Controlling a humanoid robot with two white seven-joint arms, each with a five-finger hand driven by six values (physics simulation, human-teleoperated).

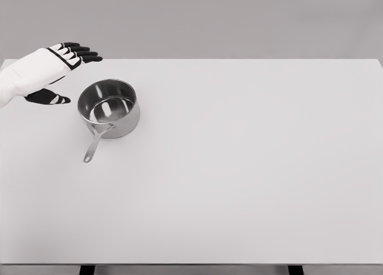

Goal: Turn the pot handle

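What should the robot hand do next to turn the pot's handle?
Probably lower the open left hand toward the thin metal handle of the shiny steel pot. The hand hovers behind and left of the pot, touching nothing, while the handle points toward the table's near edge.

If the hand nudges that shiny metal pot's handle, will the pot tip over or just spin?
The shiny steel pot looks wide, low and flat-bottomed, so it probably spins or slides rather than tips. Its thin long handle seems rigid, giving leverage. The smooth white table likely offers little grip.
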